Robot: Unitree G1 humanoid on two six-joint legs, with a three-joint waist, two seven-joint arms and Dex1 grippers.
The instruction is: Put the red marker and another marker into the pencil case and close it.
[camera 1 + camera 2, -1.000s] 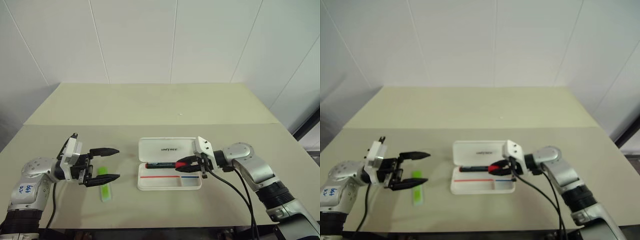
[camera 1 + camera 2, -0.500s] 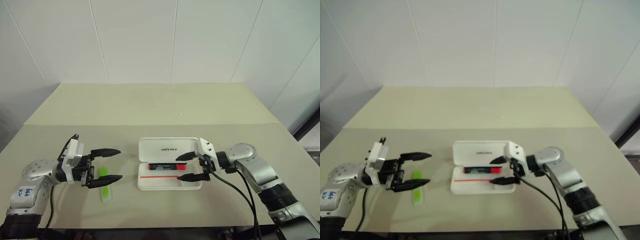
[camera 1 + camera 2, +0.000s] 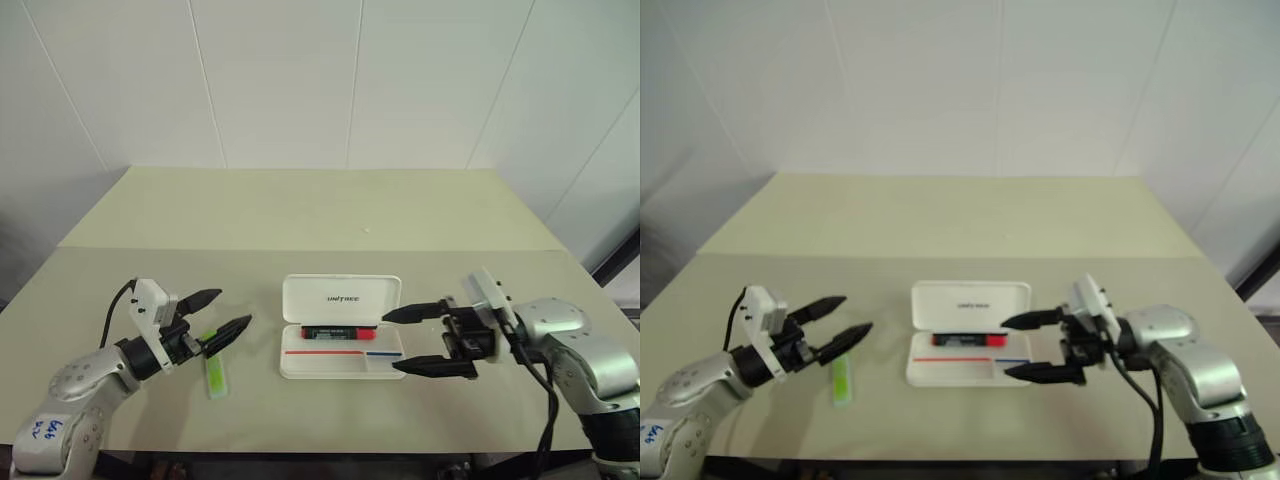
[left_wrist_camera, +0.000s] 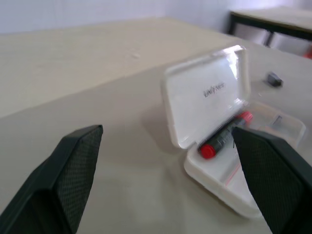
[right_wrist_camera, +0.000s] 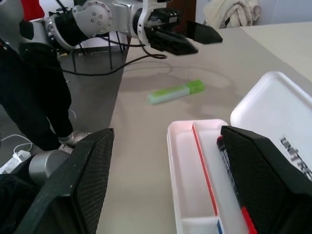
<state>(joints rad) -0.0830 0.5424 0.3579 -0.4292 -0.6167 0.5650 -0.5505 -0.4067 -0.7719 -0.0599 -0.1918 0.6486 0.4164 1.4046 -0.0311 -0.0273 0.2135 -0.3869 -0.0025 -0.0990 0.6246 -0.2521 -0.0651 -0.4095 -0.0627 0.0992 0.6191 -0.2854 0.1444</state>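
The white pencil case (image 3: 341, 299) lies open at the table's middle, lid tipped back. The red marker (image 3: 338, 331) rests inside it along the hinge side, also seen as the red marker (image 4: 222, 137) in the left wrist view. The light green marker (image 3: 215, 372) lies on the table left of the case. My left gripper (image 3: 233, 307) is open above the green marker's far end, pointing past the back of the case. My right gripper (image 3: 390, 343) is open and holds nothing, its fingertips at the case's right end.
The beige table (image 3: 320, 210) runs back to a white wall, with a seam across it behind the case. Another table (image 4: 273, 17) stands off to the side.
My right gripper opened, left the red marker in the case and drew back to the right. My left gripper turned toward the back of the table while staying in place.
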